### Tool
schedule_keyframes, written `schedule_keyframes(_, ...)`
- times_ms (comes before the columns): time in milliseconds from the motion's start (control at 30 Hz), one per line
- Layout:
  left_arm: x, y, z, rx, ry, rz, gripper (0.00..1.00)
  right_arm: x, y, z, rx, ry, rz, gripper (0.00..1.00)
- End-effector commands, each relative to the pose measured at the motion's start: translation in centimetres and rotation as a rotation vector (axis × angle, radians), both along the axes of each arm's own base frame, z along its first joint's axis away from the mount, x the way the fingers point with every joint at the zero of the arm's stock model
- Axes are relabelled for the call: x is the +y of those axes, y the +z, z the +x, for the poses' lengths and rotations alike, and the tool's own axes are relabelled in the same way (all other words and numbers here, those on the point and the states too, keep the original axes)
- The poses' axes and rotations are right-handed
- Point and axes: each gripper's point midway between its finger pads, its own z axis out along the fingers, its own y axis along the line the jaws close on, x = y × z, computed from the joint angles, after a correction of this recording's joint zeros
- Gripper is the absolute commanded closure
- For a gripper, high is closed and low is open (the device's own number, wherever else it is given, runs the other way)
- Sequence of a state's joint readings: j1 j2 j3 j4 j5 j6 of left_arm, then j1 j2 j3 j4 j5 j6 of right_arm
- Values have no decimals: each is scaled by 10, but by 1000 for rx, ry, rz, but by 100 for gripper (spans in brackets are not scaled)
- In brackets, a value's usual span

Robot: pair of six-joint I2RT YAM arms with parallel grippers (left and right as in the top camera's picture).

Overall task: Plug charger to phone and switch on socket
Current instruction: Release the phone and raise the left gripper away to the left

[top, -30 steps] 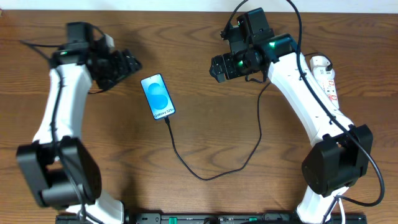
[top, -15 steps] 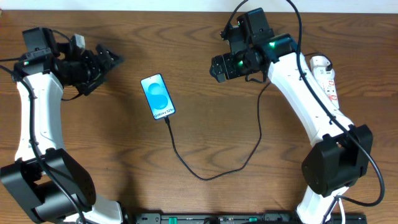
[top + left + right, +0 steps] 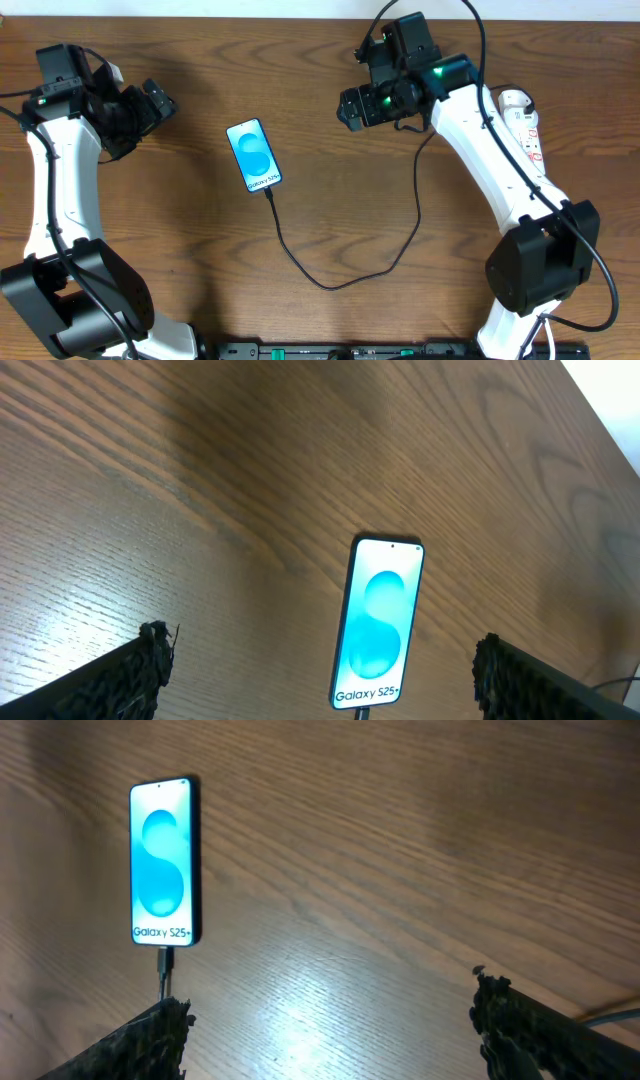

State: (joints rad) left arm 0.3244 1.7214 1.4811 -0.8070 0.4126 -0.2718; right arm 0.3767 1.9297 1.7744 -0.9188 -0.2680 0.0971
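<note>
Left gripper (image 3: 158, 100): jaws spread wide, holding nothing, hovering over bare table (image 3: 330, 60) left of the phone (image 3: 254, 155), apart from it. Its fingers (image 3: 140, 670) sit at both edges of the left wrist view.
Right gripper (image 3: 347, 110): also wide open and empty, up and to the right of the phone, well apart.
Phone lies flat between the arms, screen up and lit blue.
Charger (image 3: 330, 285): plug meets the phone's bottom edge. The cable loops toward the table front, then climbs and goes under the right arm, so its far end is hidden.
Socket (image 3: 525, 125) is at the far right, partly covered by the right arm. Switch state: can't tell.
</note>
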Motion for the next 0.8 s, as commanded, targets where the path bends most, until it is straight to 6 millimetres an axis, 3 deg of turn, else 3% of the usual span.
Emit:
schedule_keyframes(0,2,2,-2,-2,-4,23,2,-13,9,8,-23,-29,-1,12)
schedule_keyframes(233,2,2,-2,-2,-4,23,2,-42,7,17,-8,-91,-7,12)
schedule_keyframes(433,2,2,-2,-2,-4,23,2,-47,6,17,-1,-97,-12,12)
schedule_keyframes(567,2,2,-2,-2,-4,23,2,-60,2,19,-7,-133,-67,13)
schedule_keyframes(767,2,2,-2,-2,-4,23,2,-101,4,30,-9,-225,-81,13)
